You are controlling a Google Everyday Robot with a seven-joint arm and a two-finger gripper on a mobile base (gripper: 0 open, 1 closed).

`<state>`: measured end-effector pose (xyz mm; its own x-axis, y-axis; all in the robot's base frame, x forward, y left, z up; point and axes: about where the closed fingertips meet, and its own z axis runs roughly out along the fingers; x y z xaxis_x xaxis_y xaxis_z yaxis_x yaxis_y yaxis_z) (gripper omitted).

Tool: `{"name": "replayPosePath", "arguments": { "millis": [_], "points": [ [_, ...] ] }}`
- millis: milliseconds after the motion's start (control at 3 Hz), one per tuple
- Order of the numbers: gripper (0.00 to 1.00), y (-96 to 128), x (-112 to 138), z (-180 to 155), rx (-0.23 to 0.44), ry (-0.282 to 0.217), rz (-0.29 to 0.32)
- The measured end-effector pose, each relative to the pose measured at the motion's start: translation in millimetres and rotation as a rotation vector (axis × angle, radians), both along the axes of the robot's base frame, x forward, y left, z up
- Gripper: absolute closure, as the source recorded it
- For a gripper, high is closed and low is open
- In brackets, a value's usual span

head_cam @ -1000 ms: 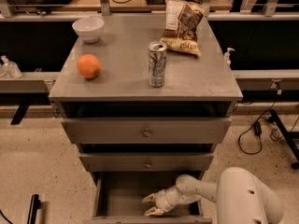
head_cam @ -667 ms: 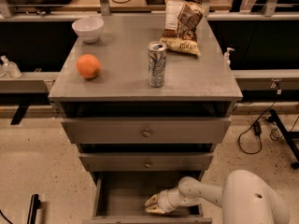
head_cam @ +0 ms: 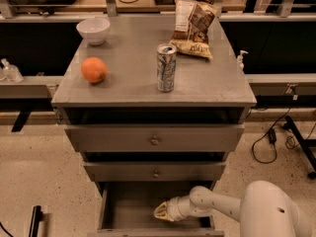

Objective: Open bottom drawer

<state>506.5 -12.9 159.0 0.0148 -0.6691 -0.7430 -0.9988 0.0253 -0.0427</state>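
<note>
A speckled pale floor (head_cam: 39,172) runs under a grey cabinet (head_cam: 232,90) that stands in front of a dark shelf-lined wall, and everything here is easiest placed against that cabinet. On its top, a white bowl (head_cam: 93,30) sits at the back left corner, an orange (head_cam: 94,69) just in front of it near the left edge, a silver drink can (head_cam: 166,67) upright near the middle, and a crinkled snack bag (head_cam: 194,27) lying at the back right. Below the top, the tallest drawer front (head_cam: 154,138) and the mid-sized one (head_cam: 156,172) under it each stick out a little. The bottom drawer (head_cam: 131,206) is at the cabinet's foot, pulled well out so its bare inside shows. The white arm (head_cam: 217,205) reaches in from the cabinet's lower right, and the gripper (head_cam: 161,212) lies low inside that open drawer, pointing left.
</note>
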Motion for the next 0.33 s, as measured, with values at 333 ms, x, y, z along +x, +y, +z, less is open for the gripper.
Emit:
{"name": "replayPosePath", "arguments": {
  "millis": [333],
  "points": [
    [0.82, 3.4, -5.5, 9.0, 0.022, -0.008, 0.021]
  ]
}}
